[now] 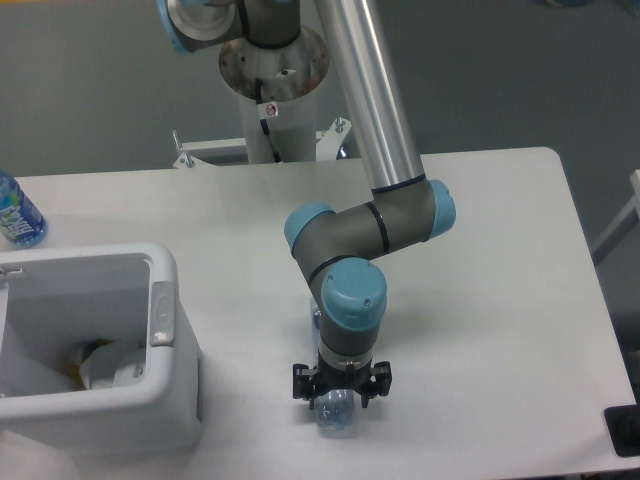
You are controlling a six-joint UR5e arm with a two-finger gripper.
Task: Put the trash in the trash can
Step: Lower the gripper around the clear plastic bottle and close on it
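Step in hand: grasping. The black two-finger gripper is low over the slim crinkled clear plastic bottle, which lies on the white table near its front edge.
Fingers: one on each side of the bottle; whether they pinch it or only straddle it I cannot tell from here.
Bin: the boxy white plastic trash can stands well to the left, open-topped, with something pale already inside.
Bystander: a blue-labelled bottle at the far left edge.
Next move calls for: a firm squeeze, a lift that clears the thick rim, then a carry leftward.
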